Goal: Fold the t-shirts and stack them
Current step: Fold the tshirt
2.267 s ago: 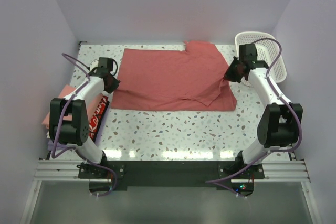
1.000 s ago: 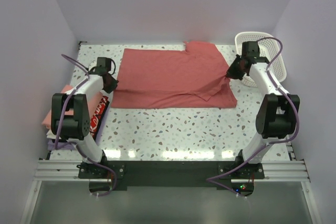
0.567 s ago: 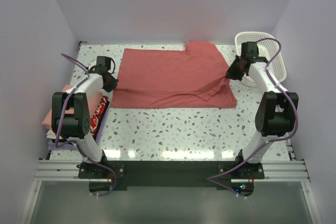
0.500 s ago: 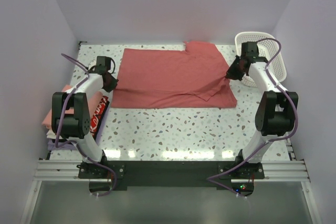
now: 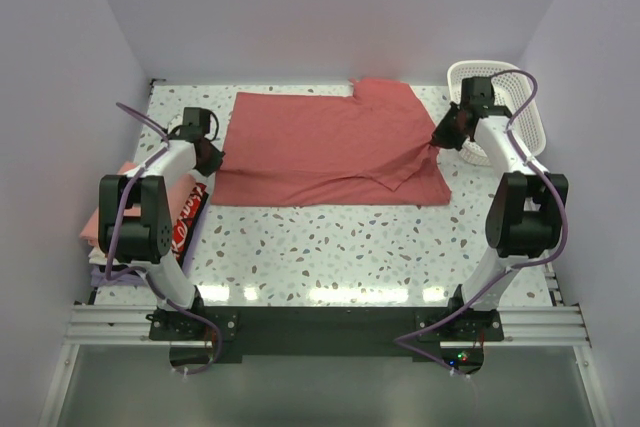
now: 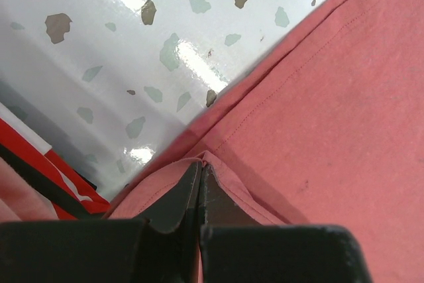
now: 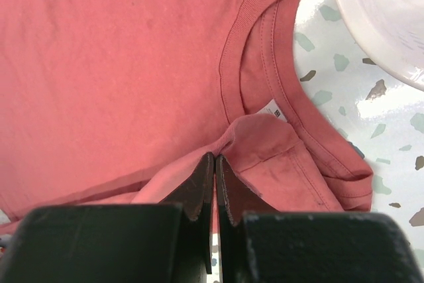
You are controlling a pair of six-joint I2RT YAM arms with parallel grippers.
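Across the far half of the speckled table (image 5: 330, 247) lies the one brick-red t-shirt (image 5: 320, 147), spread flat with its long axis running left to right. Its neck end is to the right and its hem end to the left. It sits between the two arms, and each holds the end on its own side.

The left gripper (image 5: 209, 157) has its fingers pressed together on a small peak of cloth at the left edge, as the left wrist view shows (image 6: 200, 164). From those fingers the body of the shirt stretches away to the right. The right gripper (image 5: 440, 139) pinches a raised fold just beside the collar (image 7: 232, 51), next to the white neck label (image 7: 273, 109). In its wrist view (image 7: 214, 158) the jaws are all but shut on the fabric. From there the shirt runs off to the left.

The left gripper is nearer the table than the right. Any fold along the long axis would likely need both ends lifted together, or the cloth will skew.

Counted: one spread shirt and two grippers. One white lattice basket (image 5: 512, 97) stands at the far right, just beside the right gripper. One folded stack topped in salmon-pink (image 5: 105, 209) sits at the left edge. How many shirts lie under it cannot be told. One red and black shirt (image 5: 187, 223) lies folded in the stack.
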